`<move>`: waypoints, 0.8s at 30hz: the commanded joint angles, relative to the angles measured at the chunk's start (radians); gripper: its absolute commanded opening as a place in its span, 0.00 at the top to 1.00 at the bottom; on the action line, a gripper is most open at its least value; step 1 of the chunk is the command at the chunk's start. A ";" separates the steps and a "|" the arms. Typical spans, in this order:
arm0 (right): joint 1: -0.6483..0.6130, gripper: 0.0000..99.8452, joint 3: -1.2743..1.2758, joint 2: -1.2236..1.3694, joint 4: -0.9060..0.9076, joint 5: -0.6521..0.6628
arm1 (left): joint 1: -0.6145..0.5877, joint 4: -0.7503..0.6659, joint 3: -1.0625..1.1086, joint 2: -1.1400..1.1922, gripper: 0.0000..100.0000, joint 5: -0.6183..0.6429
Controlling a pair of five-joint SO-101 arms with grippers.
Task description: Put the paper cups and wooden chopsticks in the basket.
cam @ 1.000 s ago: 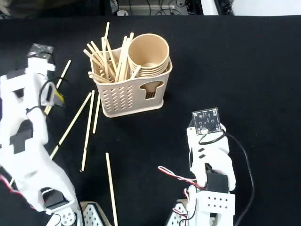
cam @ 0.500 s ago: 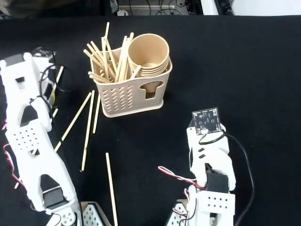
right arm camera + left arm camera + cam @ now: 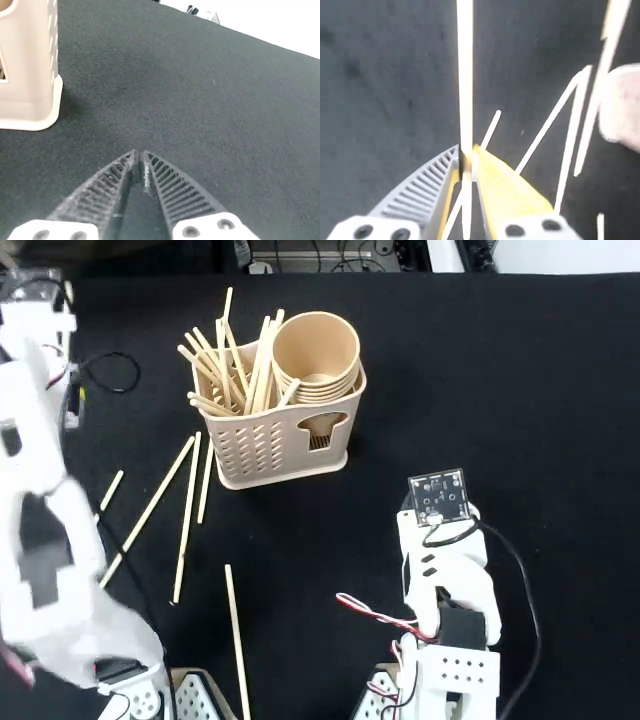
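Over at the left edge of the table [image 3: 540, 390], the left gripper [image 3: 468, 159] is pinched on one chopstick [image 3: 465, 70], well apart from the basket [image 3: 280, 452] (the right gripper [image 3: 139, 159] rests closed, empty), and that thin stick could swivel and snag the basket's rim.

Beige slotted basket [image 3: 275, 445], tan cups [image 3: 315, 350], pale-wood chopsticks [image 3: 186, 520], blk table [image 3: 520, 390].

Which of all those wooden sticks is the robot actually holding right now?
The chopstick pinched in the left gripper, sticking out past its tips. The other loose chopsticks lie flat on the black table.
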 commanded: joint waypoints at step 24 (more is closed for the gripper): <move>-0.012 0.99 -0.002 -0.008 -0.002 0.009 | 0.555 -1.732 1.790 -1.448 0.97 0.566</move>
